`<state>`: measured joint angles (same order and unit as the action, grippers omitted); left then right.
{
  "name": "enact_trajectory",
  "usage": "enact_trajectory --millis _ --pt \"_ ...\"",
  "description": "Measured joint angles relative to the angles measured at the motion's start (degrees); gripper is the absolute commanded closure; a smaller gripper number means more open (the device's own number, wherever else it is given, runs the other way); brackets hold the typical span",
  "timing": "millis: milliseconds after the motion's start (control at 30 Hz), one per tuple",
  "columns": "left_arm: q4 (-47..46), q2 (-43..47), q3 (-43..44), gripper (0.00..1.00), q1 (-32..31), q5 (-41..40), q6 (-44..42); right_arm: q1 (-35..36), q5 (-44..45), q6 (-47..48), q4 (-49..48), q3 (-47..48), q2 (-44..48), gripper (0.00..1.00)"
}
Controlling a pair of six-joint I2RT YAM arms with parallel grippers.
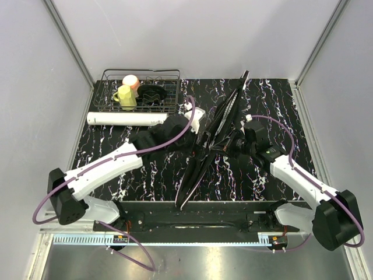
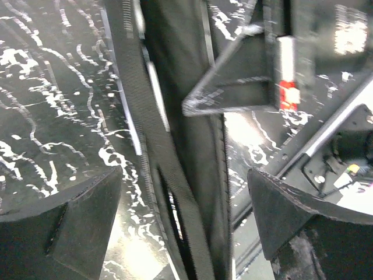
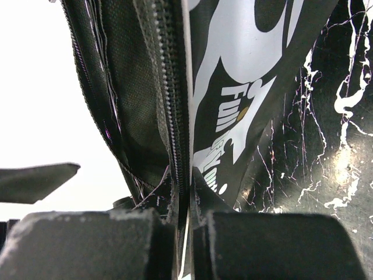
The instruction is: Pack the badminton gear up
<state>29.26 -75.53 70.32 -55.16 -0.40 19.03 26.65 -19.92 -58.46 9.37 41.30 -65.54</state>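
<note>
The black racket-shaped bag lies slanted across the middle of the dark marbled table, narrow end toward the near edge. My right gripper is shut on the bag's zipped edge, next to its white lettering. My left gripper hovers over the bag's strap and zip with its jaws wide apart and nothing held; in the top view it is at the bag's left side. A long white tube lies to the left, behind the left arm. No rackets or shuttlecocks show.
A black wire basket with a yellow cup, a pink cup and a dark object stands at the back left, just behind the tube. White walls close in the table on three sides.
</note>
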Motion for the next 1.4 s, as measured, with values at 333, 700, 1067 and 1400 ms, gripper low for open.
enact_trajectory --millis 333,700,1067,1400 --pt "2.8 -13.6 6.4 0.44 3.3 -3.9 1.9 0.0 -0.1 2.0 0.6 0.0 0.8 1.0" --pt "2.4 -17.0 13.4 0.5 3.7 -3.9 1.9 0.0 -0.1 3.0 2.5 0.0 1.9 1.0" --pt "-3.2 -19.1 13.9 0.14 11.1 4.3 7.6 0.0 -0.2 3.8 3.4 0.0 2.8 1.0" --pt "-18.0 -22.0 8.7 0.38 19.8 21.2 20.2 0.0 -0.3 4.2 3.8 0.0 2.9 1.0"
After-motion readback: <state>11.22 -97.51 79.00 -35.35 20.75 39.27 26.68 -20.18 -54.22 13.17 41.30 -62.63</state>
